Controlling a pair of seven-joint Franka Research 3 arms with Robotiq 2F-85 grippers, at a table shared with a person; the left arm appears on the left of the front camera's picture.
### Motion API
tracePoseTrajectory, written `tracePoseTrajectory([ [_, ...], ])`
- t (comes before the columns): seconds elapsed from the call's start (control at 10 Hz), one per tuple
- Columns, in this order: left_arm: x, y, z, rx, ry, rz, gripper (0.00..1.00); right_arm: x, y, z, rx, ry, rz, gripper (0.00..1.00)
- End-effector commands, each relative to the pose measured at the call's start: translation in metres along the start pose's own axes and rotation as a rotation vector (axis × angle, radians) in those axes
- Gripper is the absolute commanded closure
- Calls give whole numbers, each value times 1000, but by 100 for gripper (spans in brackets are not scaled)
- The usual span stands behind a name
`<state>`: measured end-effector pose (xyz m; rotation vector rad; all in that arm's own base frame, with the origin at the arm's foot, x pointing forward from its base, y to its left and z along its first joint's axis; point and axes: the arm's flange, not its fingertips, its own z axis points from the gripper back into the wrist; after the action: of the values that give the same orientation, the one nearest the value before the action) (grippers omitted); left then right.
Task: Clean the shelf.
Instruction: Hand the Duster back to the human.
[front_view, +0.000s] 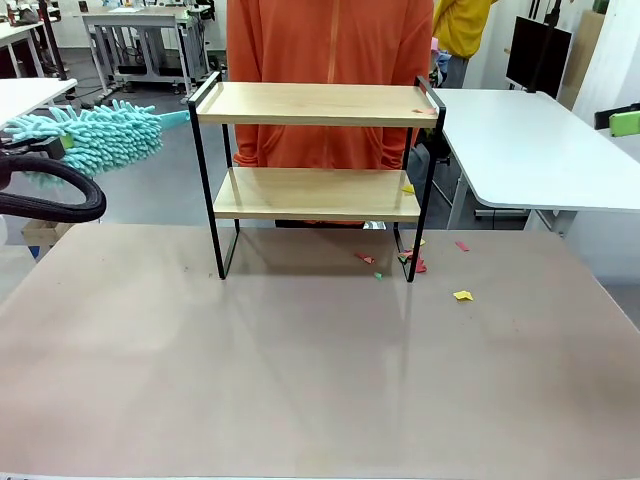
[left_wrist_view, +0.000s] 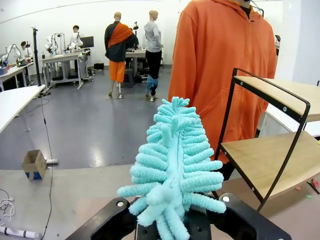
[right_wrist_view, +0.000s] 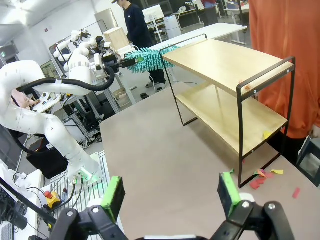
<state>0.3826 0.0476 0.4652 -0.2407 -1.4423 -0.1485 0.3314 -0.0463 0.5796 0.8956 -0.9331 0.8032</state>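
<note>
Duster being held still beside the shelf

A teal duster is being clamped by the left gripper; the shelf, just ahead, should be swept lightly, while the right gripper is being held wide, empty.

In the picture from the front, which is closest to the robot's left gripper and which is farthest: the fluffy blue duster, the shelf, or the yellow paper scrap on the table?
1. The duster: held in the shut left gripper, at the far left.
2. The shelf: in the middle, just past the duster's tip.
3. The yellow scrap: on the table, right of the shelf's legs.
</note>
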Motion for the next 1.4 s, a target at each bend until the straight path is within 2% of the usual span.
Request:
tracePoseTrajectory([
  [0.0,4,1,2,2,-10,1,83,3,0,-1,5,-28,18,0],
  [1.2,1,-1,0,-1,-1,0,83,3,0,-1,5,-28,18,0],
  [1.3,4,1,3,-69,1,10,26,3,0,-1,5,-28,18,0],
])
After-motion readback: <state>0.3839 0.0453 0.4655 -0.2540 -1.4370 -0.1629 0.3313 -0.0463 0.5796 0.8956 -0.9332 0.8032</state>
